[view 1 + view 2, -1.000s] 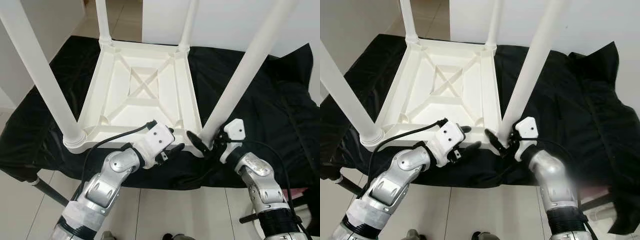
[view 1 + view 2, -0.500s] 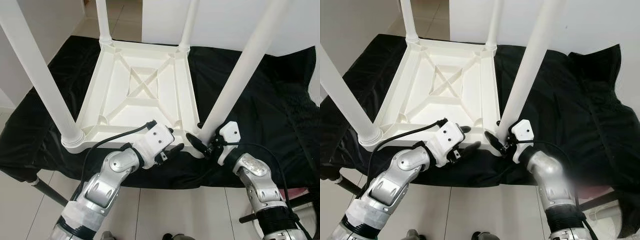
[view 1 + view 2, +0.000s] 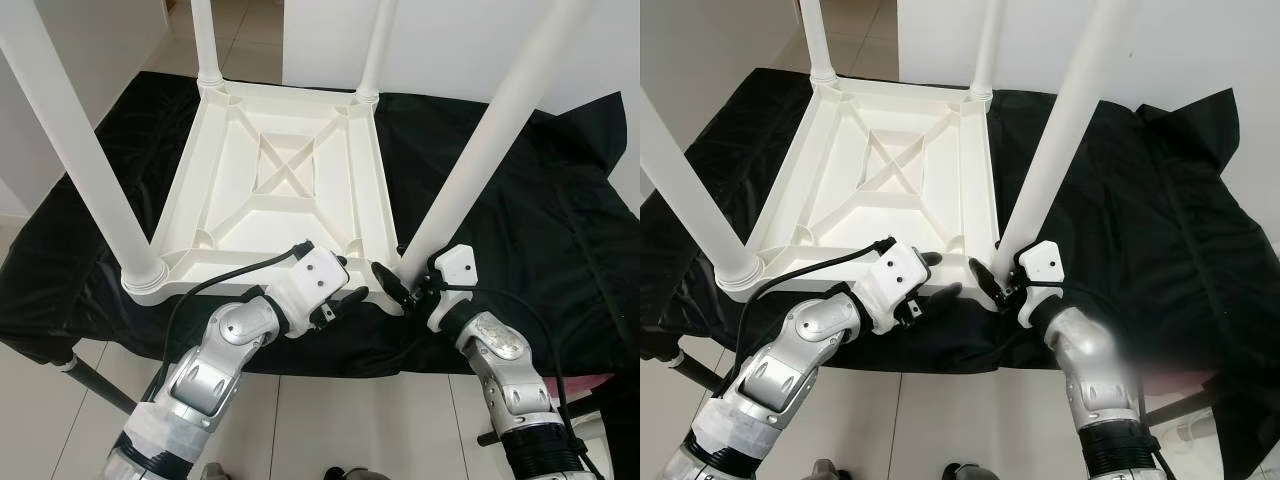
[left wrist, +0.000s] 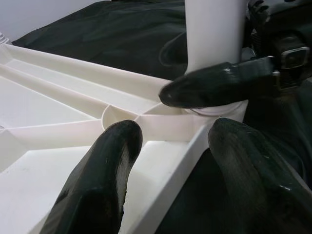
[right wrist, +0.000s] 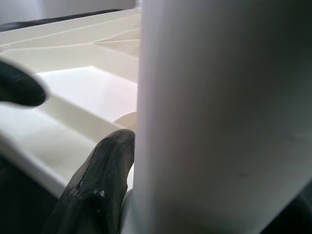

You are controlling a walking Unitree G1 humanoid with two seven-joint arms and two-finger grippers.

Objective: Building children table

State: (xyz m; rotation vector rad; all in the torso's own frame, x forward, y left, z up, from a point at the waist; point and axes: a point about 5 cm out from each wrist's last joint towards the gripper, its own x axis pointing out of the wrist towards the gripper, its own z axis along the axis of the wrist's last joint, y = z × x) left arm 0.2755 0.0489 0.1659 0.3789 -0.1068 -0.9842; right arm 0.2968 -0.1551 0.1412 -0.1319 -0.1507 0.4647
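The upturned white plastic children's table [image 3: 290, 180] lies on a black cloth [image 3: 540, 210]. At its near right corner, the right gripper [image 3: 392, 288] clasps the white tubular leg [image 3: 470, 170]. The left gripper [image 3: 345, 282] spreads released astride the table's near rim.

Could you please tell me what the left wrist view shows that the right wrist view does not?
The left wrist view shows the left gripper open astride the tabletop's rim. The right wrist view shows, up close, a right finger against the leg. Both show that leg, the tabletop's ribbed underside, and the other arm's fingertip.
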